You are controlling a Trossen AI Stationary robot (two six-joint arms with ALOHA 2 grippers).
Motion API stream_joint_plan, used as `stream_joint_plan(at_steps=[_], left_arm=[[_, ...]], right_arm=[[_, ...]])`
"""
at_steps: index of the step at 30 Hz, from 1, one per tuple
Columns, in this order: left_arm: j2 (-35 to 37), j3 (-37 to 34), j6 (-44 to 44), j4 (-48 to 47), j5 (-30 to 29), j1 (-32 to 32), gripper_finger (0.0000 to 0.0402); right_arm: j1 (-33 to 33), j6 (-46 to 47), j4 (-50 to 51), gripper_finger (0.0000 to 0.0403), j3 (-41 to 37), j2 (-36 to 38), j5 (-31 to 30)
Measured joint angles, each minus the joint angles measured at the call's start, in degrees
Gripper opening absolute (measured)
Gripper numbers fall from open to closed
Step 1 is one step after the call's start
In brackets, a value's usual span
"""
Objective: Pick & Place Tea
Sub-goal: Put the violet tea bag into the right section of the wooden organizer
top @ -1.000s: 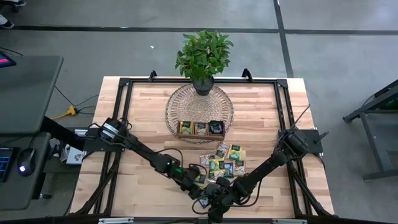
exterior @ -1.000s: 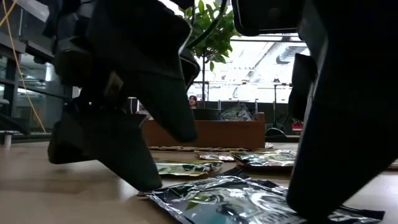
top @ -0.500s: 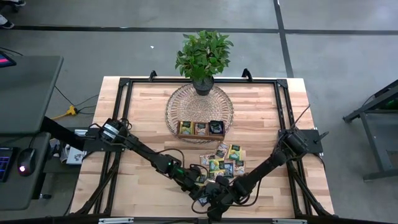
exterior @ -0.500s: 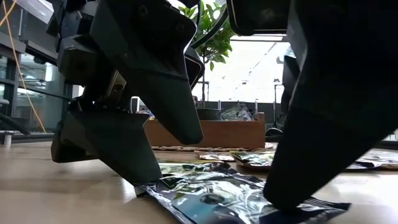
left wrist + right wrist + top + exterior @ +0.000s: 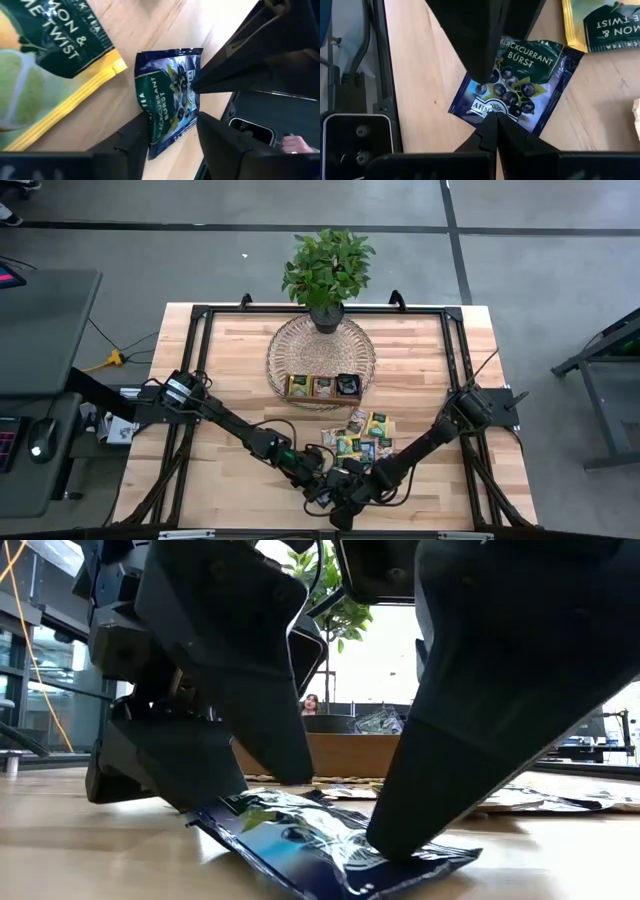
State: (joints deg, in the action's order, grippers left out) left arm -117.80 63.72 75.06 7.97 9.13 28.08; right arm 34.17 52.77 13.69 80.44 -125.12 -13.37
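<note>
Both dark arms reach low over the front edge of the pale wooden worktop (image 5: 230, 360), converging from the two sides until their ends nearly meet.

The left gripper (image 5: 172, 137) is tipped down onto a dark blue foil tea sachet printed with blackcurrants (image 5: 169, 100). Its fingers (image 5: 220, 142) stand part open, one on each side of the sachet's near edge, straddling it without a clear clamp. In the low view one edge of the sachet (image 5: 320, 845) rides up off the wood under the left finger.

The right gripper (image 5: 495, 131) has its fingers pressed together into a single point, holding nothing. That point rests on the same sachet (image 5: 517, 82) at the edge opposite the left fingers, pinning it to the wood.

A yellow-green lemon sachet (image 5: 45, 70) lies just beside the blue one, and a loose spread of further tea sachets (image 5: 362, 438) sits behind them.

A brown wooden three-compartment tray (image 5: 322, 387) holding sachets stands on a round woven mat (image 5: 290, 345) with a potted green plant (image 5: 326, 270) at its far rim. Grey floor surrounds the worktop, and a person shows far off in the low view.
</note>
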Motion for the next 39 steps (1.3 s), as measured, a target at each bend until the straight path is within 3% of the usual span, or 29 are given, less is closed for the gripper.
stream_joint_plan(at_steps=[4,8,10,17,27,33,39], left_arm=[[0.0,0.0,-0.6,-0.5,0.2,0.0,0.0107],[-0.1,0.0,-1.8,-1.3,0.1,0.0,0.0026],[-0.1,0.0,-2.2,-1.3,0.2,0.0,0.0009],[-0.1,0.0,-3.5,-1.4,0.7,0.0,0.0003],[2.6,1.2,-13.9,-3.3,0.9,0.1,0.0001],[6.8,7.5,-27.8,-16.3,-4.0,-0.7,0.0],[7.9,16.9,-40.0,-32.2,-8.9,-1.5,0.0]], right_arm=[[-0.1,0.5,0.0,0.0,0.0,0.0,0.1],[-0.1,0.5,-0.1,0.0,0.0,0.0,0.0],[-0.1,0.5,-0.2,0.0,0.1,0.0,0.1],[-0.2,1.1,-1.0,0.0001,-0.1,1.9,3.6],[-0.2,-0.3,7.6,0.0004,-0.2,12.5,0.5],[-0.5,-1.9,11.1,0.0015,0.0,18.7,-3.9],[-2.4,-4.1,12.9,0.0052,-0.1,22.7,-3.9]])
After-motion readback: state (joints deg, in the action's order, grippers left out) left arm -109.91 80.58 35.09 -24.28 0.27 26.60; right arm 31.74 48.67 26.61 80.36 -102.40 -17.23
